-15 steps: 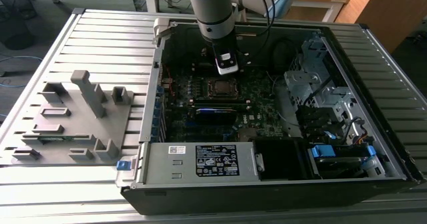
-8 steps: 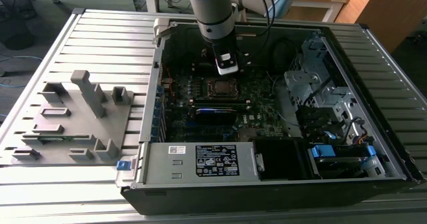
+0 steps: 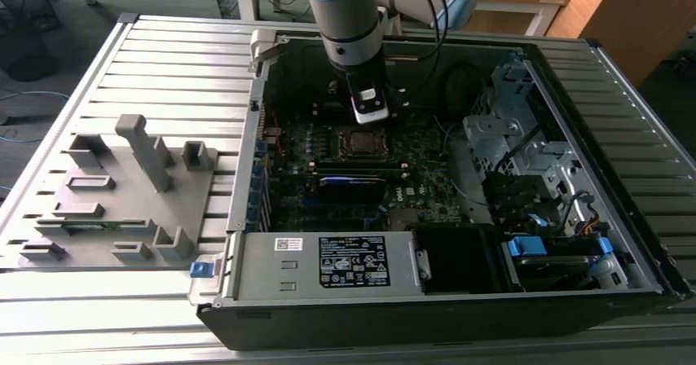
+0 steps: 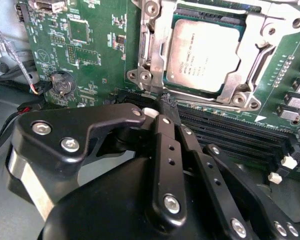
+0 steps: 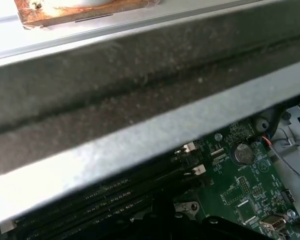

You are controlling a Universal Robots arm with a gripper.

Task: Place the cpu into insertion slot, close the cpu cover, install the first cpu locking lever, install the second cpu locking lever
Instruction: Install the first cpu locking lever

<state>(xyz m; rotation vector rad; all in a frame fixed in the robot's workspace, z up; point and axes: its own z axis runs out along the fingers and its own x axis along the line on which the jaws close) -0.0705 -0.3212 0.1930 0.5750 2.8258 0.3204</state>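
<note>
The cpu (image 4: 202, 54), a grey metal square, lies flat in the insertion slot (image 4: 141, 76) on the green motherboard. The silver cpu cover (image 4: 156, 47) lies down around it, its cut-out framing the chip's top. A thin silver lever rod (image 4: 263, 54) runs along one side of the socket. My gripper (image 4: 163, 106) hovers just beside the socket's corner, black fingers (image 4: 162, 150) together and holding nothing. In the exterior view the gripper (image 3: 371, 119) hangs inside the open case, just above the cpu (image 3: 359, 143).
Black memory slots (image 4: 235, 132) run beside the socket, close under the fingers. A coin battery (image 4: 61, 82) sits on the board. The case wall (image 5: 140, 135) is near the arm. A power supply box (image 3: 348, 261), drive cage (image 3: 511, 141) and grey fixture plate (image 3: 120, 186) surround the area.
</note>
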